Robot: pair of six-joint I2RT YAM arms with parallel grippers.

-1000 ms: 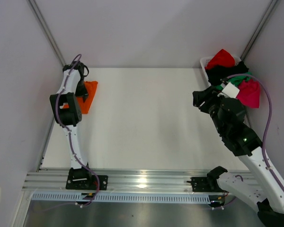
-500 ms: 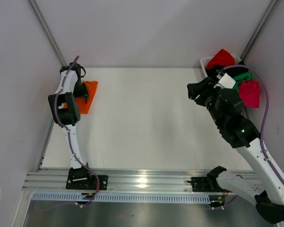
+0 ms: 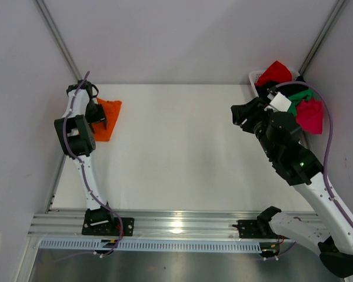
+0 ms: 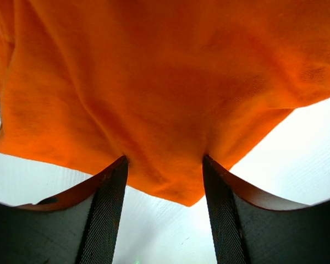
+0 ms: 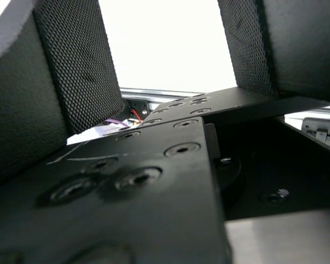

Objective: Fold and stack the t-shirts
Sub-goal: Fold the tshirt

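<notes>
A bright orange t-shirt (image 3: 110, 117) lies folded at the far left of the white table (image 3: 176, 153). My left gripper (image 3: 98, 112) is at its left edge. In the left wrist view the orange t-shirt (image 4: 154, 82) fills the top, and my left gripper (image 4: 164, 160) stands open with only the cloth's lower corner between the fingertips. My right gripper (image 3: 240, 114) hangs open and empty left of the basket; in its own view the right gripper (image 5: 170, 55) shows wide-apart pads. Red (image 3: 275, 71), black (image 3: 268, 90), green (image 3: 300, 96) and magenta-pink (image 3: 310, 114) t-shirts are heaped in the basket.
The white slatted basket (image 3: 254, 77) stands in the back right corner against the wall. Grey walls close in the table at the left, back and right. An aluminium rail (image 3: 176, 226) with both arm bases runs along the near edge.
My left arm has come down slightly over the orange t-shirt, its jaws a little wider. My right arm has swung its gripper slightly left and farther back.
</notes>
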